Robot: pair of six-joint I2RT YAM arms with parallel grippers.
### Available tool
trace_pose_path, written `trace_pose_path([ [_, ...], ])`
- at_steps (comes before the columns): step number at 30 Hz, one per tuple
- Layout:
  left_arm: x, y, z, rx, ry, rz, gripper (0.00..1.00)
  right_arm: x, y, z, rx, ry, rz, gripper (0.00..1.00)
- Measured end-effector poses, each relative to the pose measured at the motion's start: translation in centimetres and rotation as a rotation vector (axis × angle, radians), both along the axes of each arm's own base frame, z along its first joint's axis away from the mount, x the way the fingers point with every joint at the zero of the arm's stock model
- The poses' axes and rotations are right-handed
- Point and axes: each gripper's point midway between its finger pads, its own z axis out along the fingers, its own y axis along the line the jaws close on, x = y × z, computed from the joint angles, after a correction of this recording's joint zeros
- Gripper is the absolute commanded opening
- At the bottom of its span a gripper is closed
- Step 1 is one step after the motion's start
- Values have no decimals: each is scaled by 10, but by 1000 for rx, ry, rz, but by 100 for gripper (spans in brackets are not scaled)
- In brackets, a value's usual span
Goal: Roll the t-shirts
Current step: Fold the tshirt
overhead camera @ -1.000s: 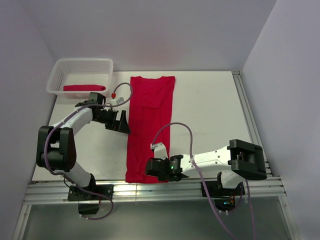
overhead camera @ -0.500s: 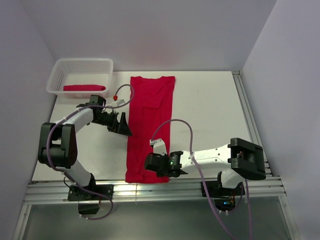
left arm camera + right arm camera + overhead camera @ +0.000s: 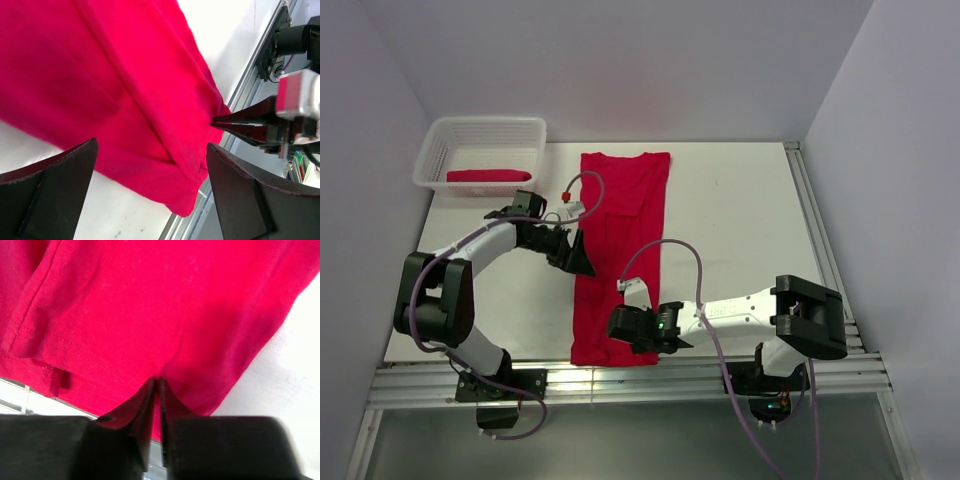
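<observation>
Since a second ago the left jaws have been brought further over the left edge of the long t-shirt (image 3: pixel 625 215), which is spread flat on the desk (image 3: pixel 740 220). They are held wide open, with red cloth seen below and between them. The right jaws have been narrowed and are now closed on a pucker of this t-shirt near its hem, the cloth drawn to a point at their tips. A stitched double seam runs to their left. A second, rolled t-shirt (image 3: pixel 488 176) lies in the white basket (image 3: pixel 440 135), well beyond the left jaws.
</observation>
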Motion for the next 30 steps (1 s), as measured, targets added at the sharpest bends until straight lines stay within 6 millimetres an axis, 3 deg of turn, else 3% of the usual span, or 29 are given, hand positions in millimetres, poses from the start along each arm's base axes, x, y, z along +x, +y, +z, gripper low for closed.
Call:
trace_pose_path([
  [4, -4, -10, 3, -6, -12, -28, 96, -1, 1, -1, -2, 3, 7, 0],
  [14, -9, -32, -2, -18, -10, -74, 96, 2, 2, 3, 11, -8, -1, 0],
  [19, -14, -38, -18, -10, 29, -92, 95, 4, 2, 10, 39, -19, -13, 0],
  [24, -20, -37, -47, 20, 138, -86, 95, 5, -2, 8, 47, -19, -29, 0],
  [30, -19, -39, -49, 6, 178, -71, 95, 3, -11, 6, 59, -14, -47, 0],
])
